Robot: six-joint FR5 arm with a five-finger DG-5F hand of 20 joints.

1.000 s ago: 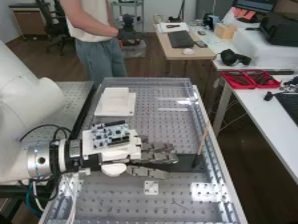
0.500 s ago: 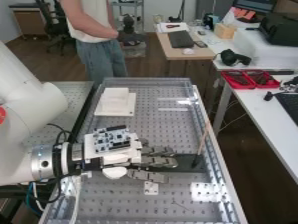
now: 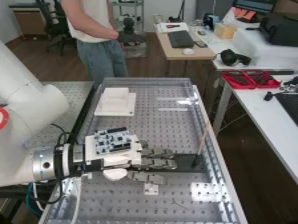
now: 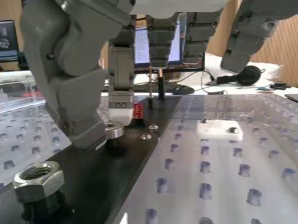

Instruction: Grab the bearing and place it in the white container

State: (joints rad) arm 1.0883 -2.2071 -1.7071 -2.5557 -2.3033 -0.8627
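Carrying everything here: one counter (image 3: 120, 200), perforated, with a raised rim.

Item: one black plate (image 4: 93, 175), lying along the counter beneath me.

Item: my own hand (image 3: 159, 163), low over the plate; whether released or grasping, I cannot tell.

Item: one white container (image 3: 106, 107), well apart from me, towards the counter's far end.

Item: one hex nut (image 4: 40, 181), raised above the plate, near the bearing.

Item: one bearing (image 4: 115, 131), small, metallic, above the plate and right at my hand, which partly hides it.

Hazards, in my judgement: a hold too high on so shallow a ring could slip and leave it behind; a tilted lift could jam it on whatever supports it; a low sideways exit could knock the nut; a loose hold could drop it before the container.
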